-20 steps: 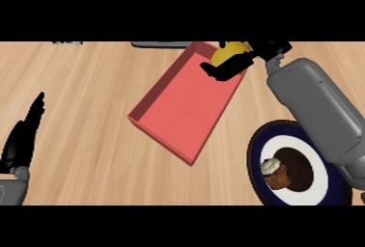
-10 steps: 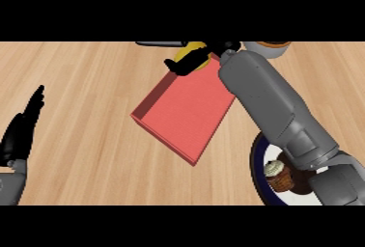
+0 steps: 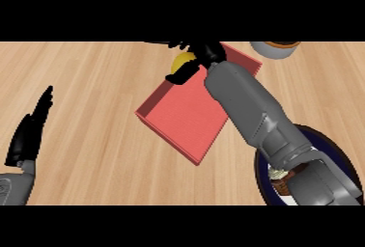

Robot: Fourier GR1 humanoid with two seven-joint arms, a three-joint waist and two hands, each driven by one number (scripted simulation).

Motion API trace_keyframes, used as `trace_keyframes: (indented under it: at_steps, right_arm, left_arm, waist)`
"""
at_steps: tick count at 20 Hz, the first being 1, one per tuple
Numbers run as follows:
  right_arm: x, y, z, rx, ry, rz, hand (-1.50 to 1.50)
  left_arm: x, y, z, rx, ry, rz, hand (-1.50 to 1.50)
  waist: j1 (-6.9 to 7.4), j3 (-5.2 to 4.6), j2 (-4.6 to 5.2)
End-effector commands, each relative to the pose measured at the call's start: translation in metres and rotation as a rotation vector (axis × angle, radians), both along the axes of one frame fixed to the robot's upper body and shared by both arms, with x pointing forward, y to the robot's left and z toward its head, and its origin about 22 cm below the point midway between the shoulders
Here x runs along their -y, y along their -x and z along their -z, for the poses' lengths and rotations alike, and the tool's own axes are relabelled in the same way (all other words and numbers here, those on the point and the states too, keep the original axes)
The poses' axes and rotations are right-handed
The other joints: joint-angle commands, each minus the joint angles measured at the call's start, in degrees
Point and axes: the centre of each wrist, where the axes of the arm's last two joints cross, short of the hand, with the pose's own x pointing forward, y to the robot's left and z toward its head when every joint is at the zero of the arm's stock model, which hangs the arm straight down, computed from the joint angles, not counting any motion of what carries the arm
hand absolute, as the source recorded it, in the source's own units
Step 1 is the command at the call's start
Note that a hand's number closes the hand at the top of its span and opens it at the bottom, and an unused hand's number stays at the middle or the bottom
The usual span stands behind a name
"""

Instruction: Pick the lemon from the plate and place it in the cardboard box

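My right hand (image 3: 204,51) is shut on the yellow lemon (image 3: 183,60) at the top of the head view. The lemon is mostly hidden by the fingers and shows at the far left edge of the red, shallow box (image 3: 187,118), which lies tilted in the middle of the counter. My grey right forearm stretches diagonally over the box's right side from the lower right. The dark blue plate (image 3: 335,149) lies at the lower right, partly under that arm. My left hand (image 3: 28,137) rests open at the left edge, fingers straight.
A small brown cupcake-like item (image 3: 282,181) sits on the plate beside the forearm. A pale round cup (image 3: 276,48) with dark contents stands at the top right, just past the box's far corner. Bare wooden counter (image 3: 92,87) spreads between the box and my left hand.
My right hand has carried the lemon leftward along the box's far end, and the forearm now crosses over the box. The left hand has stayed where it was.
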Motion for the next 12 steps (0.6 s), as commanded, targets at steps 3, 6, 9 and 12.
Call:
trace_keyframes:
  at_steps: [3, 6, 9, 12]
  right_arm:
    - [0.003, 0.0, 0.013, -0.021, -0.07, -0.008, -1.5]
    - [0.002, 0.002, 0.016, 0.047, -0.144, -0.013, -1.5]
    - [0.003, 0.0, 0.011, 0.098, -0.219, -0.019, -1.5]
    - [0.007, -0.007, -0.014, 0.143, -0.355, 0.028, -1.5]
  left_arm:
    - [-0.007, -0.003, 0.0, 0.001, 0.004, 0.01, 0.0]
    - [-0.006, 0.0, 0.004, -0.001, 0.003, -0.003, 0.0]
    - [-0.003, 0.012, 0.02, -0.006, 0.0, -0.012, 0.0]
    - [0.001, 0.0, 0.002, -0.008, -0.001, -0.001, 0.0]
  waist:
    - [0.31, 0.0, 0.4]
    - [0.69, 0.01, 0.15]
    - [-0.18, 0.01, -0.03]
    - [-0.2, 0.07, -0.12]
